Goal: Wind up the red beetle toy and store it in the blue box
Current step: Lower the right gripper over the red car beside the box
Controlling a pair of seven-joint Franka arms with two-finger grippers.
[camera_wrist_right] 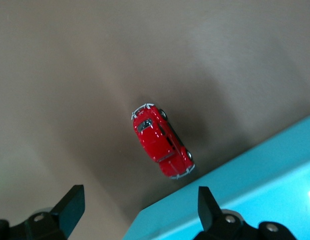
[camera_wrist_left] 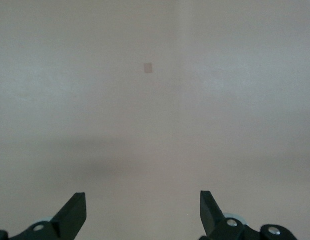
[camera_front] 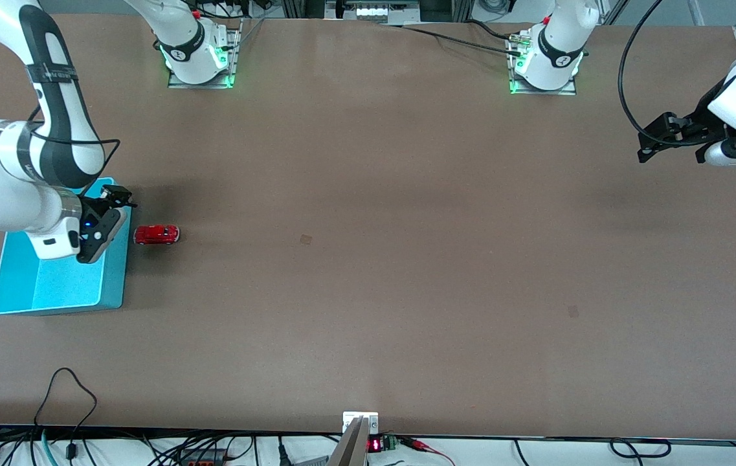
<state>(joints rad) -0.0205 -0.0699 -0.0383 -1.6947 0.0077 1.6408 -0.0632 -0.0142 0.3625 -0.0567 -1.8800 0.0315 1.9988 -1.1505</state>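
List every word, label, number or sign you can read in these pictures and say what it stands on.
No text reads clearly in any view.
Round logo marks on both arm bases: too small to read.
Red digits on a small display at the table edge nearest the front camera: blurred.
Red beetle toy and blue box: no lettering visible.

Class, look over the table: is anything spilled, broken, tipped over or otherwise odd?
Nothing stands out. The red beetle toy sits upright on its wheels on the table beside the blue box. The open right gripper hangs over the box's edge; the open left gripper waits.
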